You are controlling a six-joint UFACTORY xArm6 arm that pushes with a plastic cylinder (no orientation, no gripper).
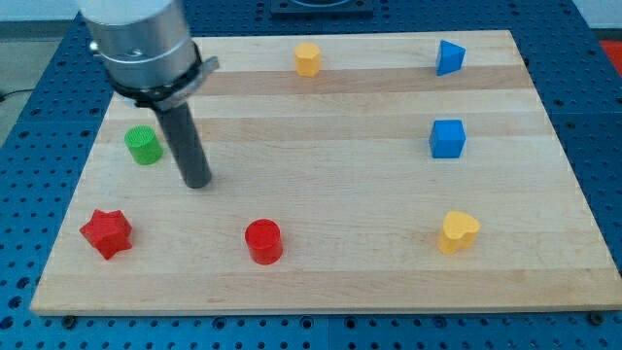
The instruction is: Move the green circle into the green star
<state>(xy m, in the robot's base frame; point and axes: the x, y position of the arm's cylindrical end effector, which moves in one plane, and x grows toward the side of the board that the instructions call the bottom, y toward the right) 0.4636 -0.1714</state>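
The green circle (pixel 143 145) is a small green cylinder near the left edge of the wooden board (pixel 321 117). My tip (pixel 198 182) rests on the board just to the right of it and a little lower, apart from it. No green star shows in this view; it may be hidden behind my arm at the top left.
A red star (pixel 106 233) lies at the bottom left. A red cylinder (pixel 263 241) stands at the bottom centre. A yellow hexagon (pixel 308 58) is at the top centre. Two blue blocks (pixel 450 57) (pixel 447 138) and a yellow heart (pixel 458 232) are on the right.
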